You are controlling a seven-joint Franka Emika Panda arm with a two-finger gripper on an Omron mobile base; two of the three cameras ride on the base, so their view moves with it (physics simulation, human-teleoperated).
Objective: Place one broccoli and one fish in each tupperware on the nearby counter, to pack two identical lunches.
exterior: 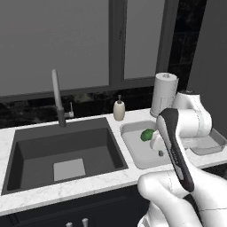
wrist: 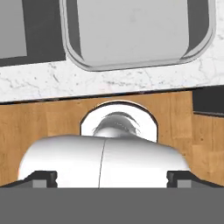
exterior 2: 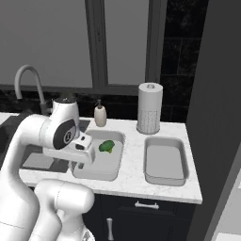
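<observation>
Broccoli [exterior 2: 106, 146] in left tupperware [exterior 2: 116, 168], right tupperware [exterior 2: 164, 176] bare

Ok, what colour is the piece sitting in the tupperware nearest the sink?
Green: it is the broccoli, clearest in the right base view.

Your arm covers part of the near tupperware [exterior 2: 96, 170] and, in the left base view, most of the far tupperware [exterior: 212, 146]; the faucet [exterior 2: 26, 80] is in full view.

Marble counter [exterior 2: 162, 189] with two tupperware [exterior 2: 164, 161].
</observation>
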